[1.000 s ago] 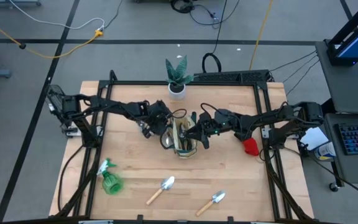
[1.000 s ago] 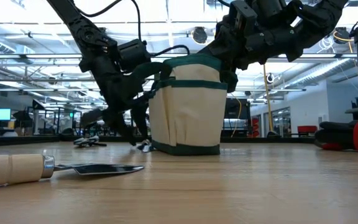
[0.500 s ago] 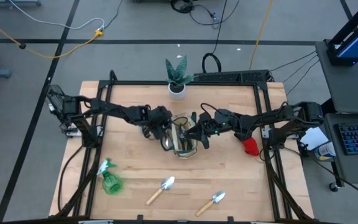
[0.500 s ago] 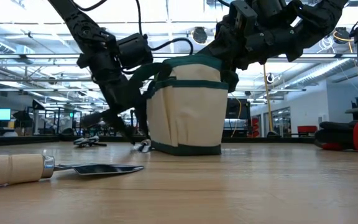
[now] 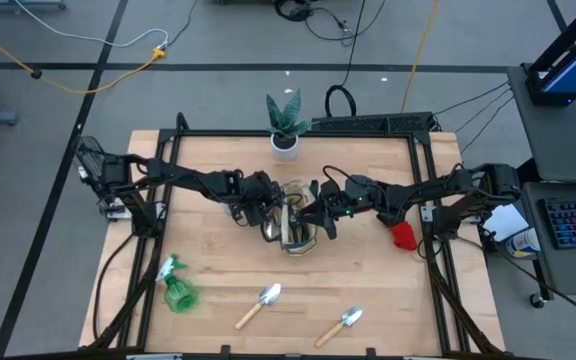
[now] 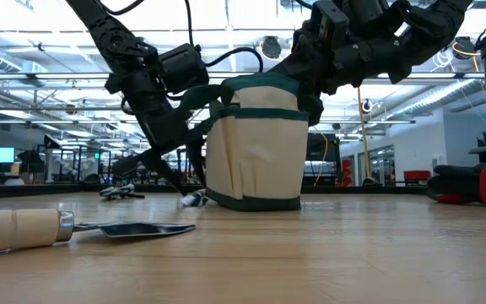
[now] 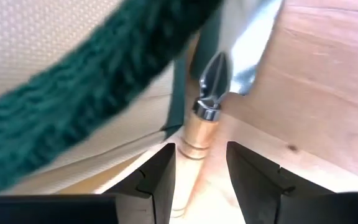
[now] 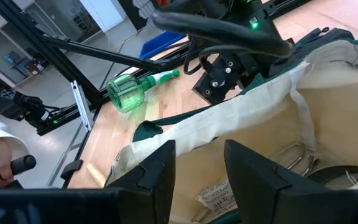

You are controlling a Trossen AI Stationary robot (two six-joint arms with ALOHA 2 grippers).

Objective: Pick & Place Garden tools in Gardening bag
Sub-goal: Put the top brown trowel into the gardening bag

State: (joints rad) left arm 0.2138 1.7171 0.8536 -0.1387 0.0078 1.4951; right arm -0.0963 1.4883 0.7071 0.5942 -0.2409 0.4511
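From where I stand, the near strip of the pale wooden table point(image 5: 218, 250) has the most free room: two silver trowels with pale wooden handles lie there well apart, one point(image 5: 260, 305) towards the middle and the other point(image 5: 340, 326) closer to the front edge, with the green plastic spray bottle point(image 5: 176, 290) lying on its side near the left-hand frame rail. Farther in, at the table's centre, the small beige canvas gardening bag with dark green trim point(image 5: 296, 222) stands upright with its mouth open, both arms crowding it from either side. The left gripper point(image 7: 199, 180) is low at the bag's left side, its fingers parted around the wooden handle of a silver hand tool point(image 7: 227, 74) that lies against the bag's base; I cannot tell whether they press on it. The right gripper point(image 8: 194, 168) hovers at the bag's right rim, fingers apart, holding nothing. A small red item point(image 5: 402, 236) sits by the right rail. At the far edge stands a green plant in a white pot point(image 5: 286, 125).
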